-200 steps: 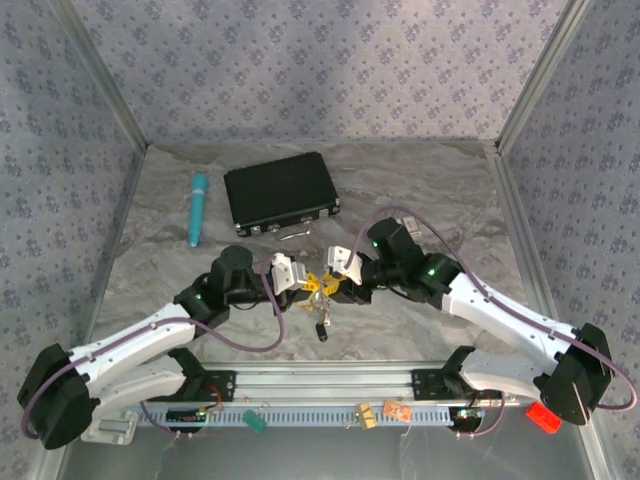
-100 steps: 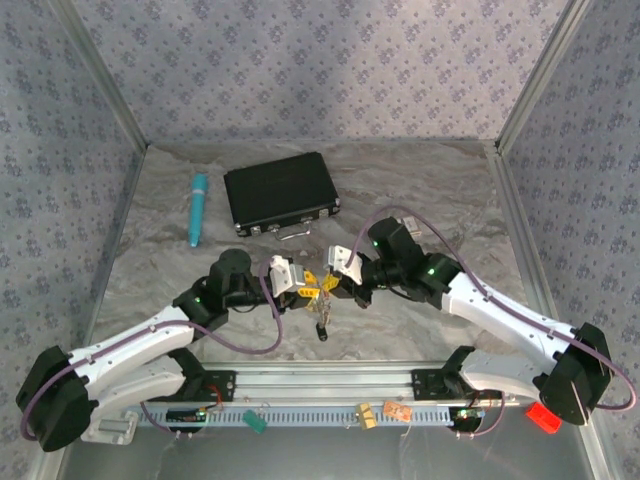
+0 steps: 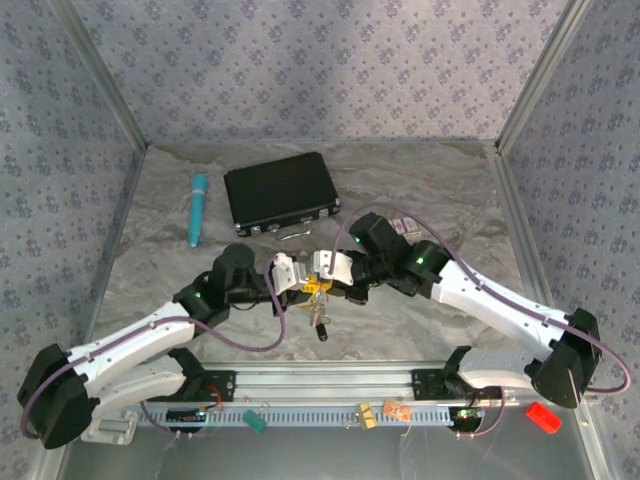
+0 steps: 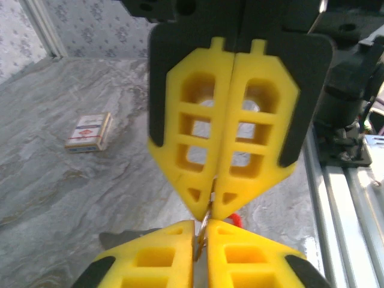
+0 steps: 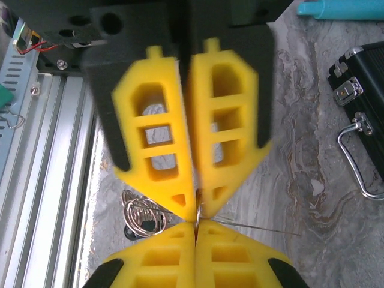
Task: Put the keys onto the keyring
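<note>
My left gripper [image 3: 303,287] and right gripper [image 3: 320,283] meet tip to tip above the table's front middle. Both are shut on the same thin metal ring of the keyring [image 4: 204,227], seen edge-on between the yellow fingertips. The ring's edge [image 5: 197,211] is also pinched in the right wrist view. In the left wrist view my left gripper [image 4: 202,233] is at the bottom, with the right gripper [image 4: 208,211] above it. The keys [image 3: 320,322] hang below as a small bunch with a dark head. Coiled rings of that bunch [image 5: 143,217] dangle beside my right gripper [image 5: 195,228]. A bit of red [image 4: 236,219] shows behind the tips.
A black case [image 3: 281,193] lies behind the grippers, a teal pen [image 3: 197,207] to its left. A small card box [image 4: 89,132] rests on the marble-patterned table [image 3: 440,190]. An aluminium rail [image 3: 330,380] runs along the near edge.
The right gripper has turned a little and closed its fingers. The two sets of fingertips now touch on the ring. The key bunch still hangs below.
</note>
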`<state>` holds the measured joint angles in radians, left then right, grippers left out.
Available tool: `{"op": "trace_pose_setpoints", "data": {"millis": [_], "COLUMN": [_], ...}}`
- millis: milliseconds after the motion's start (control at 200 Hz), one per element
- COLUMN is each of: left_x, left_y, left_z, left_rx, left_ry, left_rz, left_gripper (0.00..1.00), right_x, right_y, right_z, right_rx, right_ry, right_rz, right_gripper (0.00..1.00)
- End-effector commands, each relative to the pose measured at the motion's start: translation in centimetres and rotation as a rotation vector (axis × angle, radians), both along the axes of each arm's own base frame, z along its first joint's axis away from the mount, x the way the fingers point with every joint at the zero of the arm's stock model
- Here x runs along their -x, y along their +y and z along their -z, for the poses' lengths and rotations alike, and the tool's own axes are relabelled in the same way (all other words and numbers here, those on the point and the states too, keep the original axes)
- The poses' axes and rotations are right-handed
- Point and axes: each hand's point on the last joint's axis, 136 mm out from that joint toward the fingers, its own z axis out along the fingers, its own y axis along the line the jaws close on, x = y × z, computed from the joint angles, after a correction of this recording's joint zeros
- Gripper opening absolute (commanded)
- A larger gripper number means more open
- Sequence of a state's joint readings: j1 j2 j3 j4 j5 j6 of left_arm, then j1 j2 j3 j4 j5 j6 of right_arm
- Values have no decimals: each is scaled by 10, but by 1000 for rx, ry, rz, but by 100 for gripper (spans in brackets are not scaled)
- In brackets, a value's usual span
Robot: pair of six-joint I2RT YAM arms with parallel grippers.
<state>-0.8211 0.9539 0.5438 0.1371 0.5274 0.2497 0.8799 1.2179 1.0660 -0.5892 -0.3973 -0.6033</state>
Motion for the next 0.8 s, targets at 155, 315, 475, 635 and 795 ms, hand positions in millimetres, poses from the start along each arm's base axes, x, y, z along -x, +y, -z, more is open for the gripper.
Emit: {"op": "trace_pose_setpoints", "data": {"millis": [155, 315, 475, 635, 795], "left_x": [4, 4, 6, 9, 11], "left_y": [-4, -4, -3, -2, -2], "left_z": [-24, -34, -38, -37, -39], "left_rx": [75, 158, 188, 191, 199], "left_ry": [-50, -78, -91, -93, -99], "left_rz": [34, 22, 28, 40, 49], "left_gripper": [0, 0, 0, 0, 0], "right_x": [0, -1, -3, -6, -4], "right_y": [-2, -4, -4, -3, -2], "right_z": [-23, -12, -6, -7, -10], "right_rx": [-171, -211, -221, -229, -244], "right_ry": [57, 109, 114, 115, 124], "right_rz": [22, 56, 75, 79, 68], "right_gripper": [28, 33, 33, 25, 25]}}
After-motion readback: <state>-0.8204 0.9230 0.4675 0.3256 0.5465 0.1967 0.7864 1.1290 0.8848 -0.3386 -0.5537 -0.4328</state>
